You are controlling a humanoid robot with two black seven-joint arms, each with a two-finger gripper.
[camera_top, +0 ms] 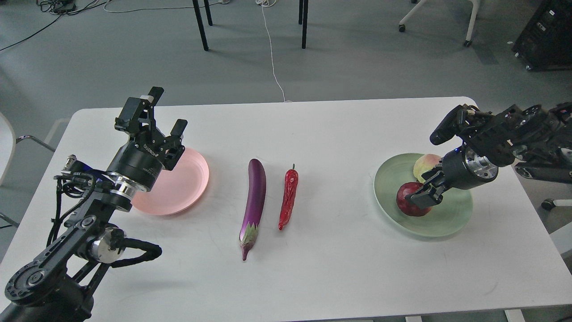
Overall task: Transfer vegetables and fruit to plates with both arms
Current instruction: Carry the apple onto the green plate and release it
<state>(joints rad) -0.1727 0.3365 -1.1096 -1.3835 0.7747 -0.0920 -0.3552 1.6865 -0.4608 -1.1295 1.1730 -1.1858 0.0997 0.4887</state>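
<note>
My right gripper (418,200) is open at the dark red pomegranate (406,201), which sits low in the mint green plate (388,179). The pale green fruit with pink blush (423,163) lies at the back of that plate, partly hidden by my right wrist. The purple eggplant (254,197) and the red chili pepper (289,197) lie side by side at the table's middle. My left gripper (163,114) is open and empty, raised over the far left edge of the pale pink plate (183,188).
The white table (339,268) ends just right of the green plate. Chair and table legs (201,27), cables and a black cabinet (547,36) stand on the floor behind.
</note>
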